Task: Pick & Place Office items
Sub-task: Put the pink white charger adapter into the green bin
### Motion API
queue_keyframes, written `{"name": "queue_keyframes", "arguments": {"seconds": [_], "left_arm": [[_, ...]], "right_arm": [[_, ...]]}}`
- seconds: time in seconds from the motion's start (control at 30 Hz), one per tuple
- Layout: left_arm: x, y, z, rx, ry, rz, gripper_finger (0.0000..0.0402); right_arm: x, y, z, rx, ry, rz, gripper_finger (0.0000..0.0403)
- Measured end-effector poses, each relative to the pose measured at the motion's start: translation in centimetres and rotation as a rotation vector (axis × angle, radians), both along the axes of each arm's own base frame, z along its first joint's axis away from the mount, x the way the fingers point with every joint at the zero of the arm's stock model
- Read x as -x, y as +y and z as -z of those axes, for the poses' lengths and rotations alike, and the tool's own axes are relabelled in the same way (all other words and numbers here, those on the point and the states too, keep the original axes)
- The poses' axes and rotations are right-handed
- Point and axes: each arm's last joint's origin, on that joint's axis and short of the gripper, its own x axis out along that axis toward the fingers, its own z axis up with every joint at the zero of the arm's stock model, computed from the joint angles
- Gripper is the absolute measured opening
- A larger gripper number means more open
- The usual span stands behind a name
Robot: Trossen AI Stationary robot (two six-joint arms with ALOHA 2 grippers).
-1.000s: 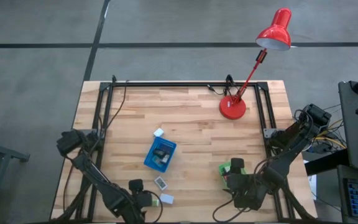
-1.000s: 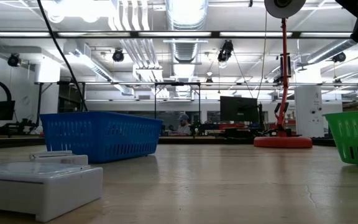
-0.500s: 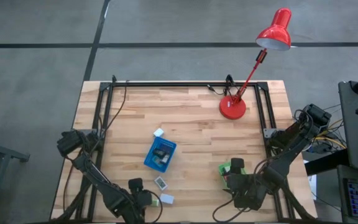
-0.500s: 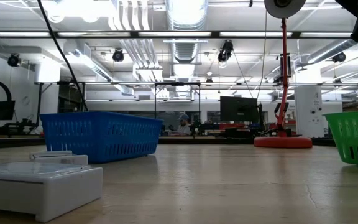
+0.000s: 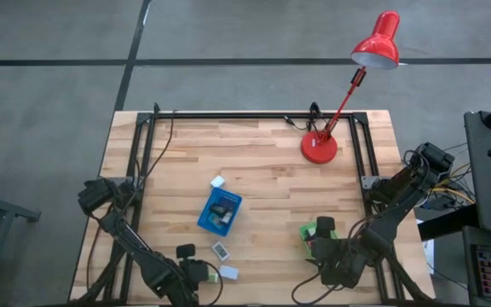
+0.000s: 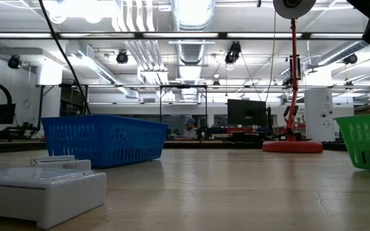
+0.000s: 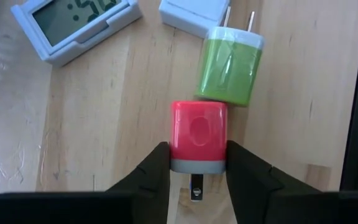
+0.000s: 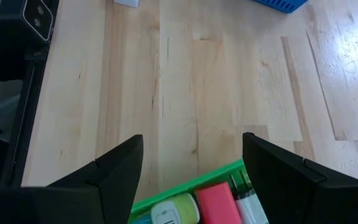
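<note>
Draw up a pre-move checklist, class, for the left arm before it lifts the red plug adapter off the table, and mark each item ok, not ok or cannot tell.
1. Left tool closed on the red plug adapter: ok, both fingers press its sides.
2. Adapter centred between the fingers: ok.
3. Green plug adapter clear of the grip: not ok, it touches the red one's far end and may shift.
4. White plug adapter and digital clock out of the lift path: ok, both lie beyond.
5. Right tool out of the way: ok, it hovers open over the green tray.
6. Room in the blue tray: cannot tell.
</note>
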Motion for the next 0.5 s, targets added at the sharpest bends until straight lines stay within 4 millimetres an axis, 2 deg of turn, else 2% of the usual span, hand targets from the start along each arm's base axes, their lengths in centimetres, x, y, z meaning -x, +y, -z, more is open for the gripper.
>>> {"name": "queue_keyframes", "arguments": {"seconds": [0.5], "left_arm": [[1.0,-0.22,0.27,-0.026,0.021,0.05,0.0117]], "right_arm": [[-0.03,-0.01,-0.01,0.003,-0.007,0.004,0.0265]]}}
